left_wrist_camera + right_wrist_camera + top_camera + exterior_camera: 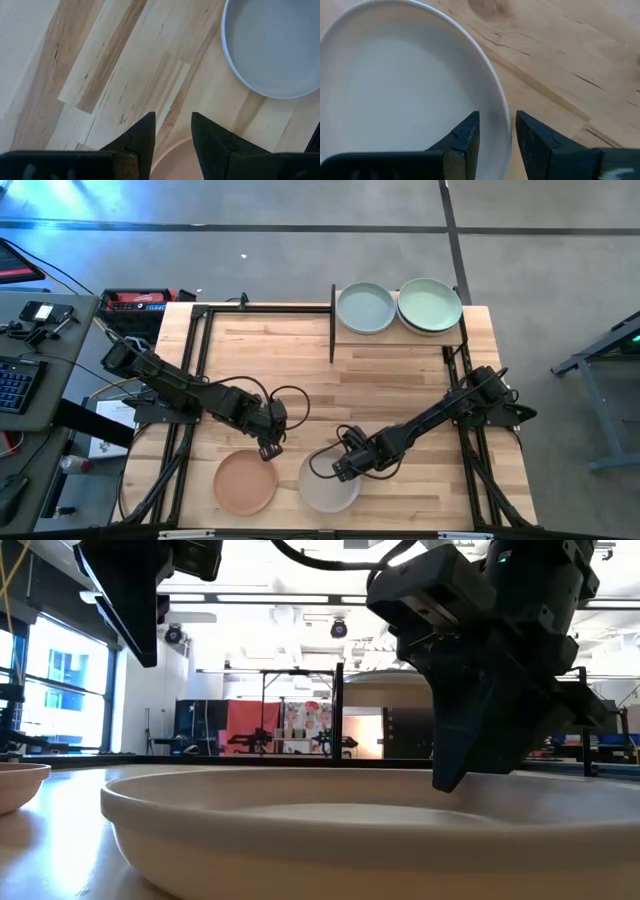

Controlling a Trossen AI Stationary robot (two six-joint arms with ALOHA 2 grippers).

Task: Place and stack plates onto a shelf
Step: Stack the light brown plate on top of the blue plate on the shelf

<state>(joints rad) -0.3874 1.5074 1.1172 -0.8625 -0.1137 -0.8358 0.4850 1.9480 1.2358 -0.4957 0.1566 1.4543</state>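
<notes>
1. Plates: the white plate is lying at the near edge of the table, right of centre between the two arms; in the low view it is filling the foreground.
2. The peach plate is sitting just to its left on the same near edge, close beside it but apart.
3. A blue-green plate and a mint green plate are resting side by side on the shelf at the far edge of the table; their rims look touching or nearly so.
4. The shelf is showing a black post along its left side.
5. Right gripper is reaching over the far rim of the white plate. In the right wrist view its fingers are standing slightly apart, one on each side of the rim; whether the pads are pressing on it cannot be told.
6. Left gripper is hovering just past the far right edge of the peach plate. In the left wrist view its fingers are parted with a narrow gap, holding nothing; the peach rim is showing between them and the white plate farther off.
7. Off the table to the left, a desk is carrying a keyboard.
</notes>
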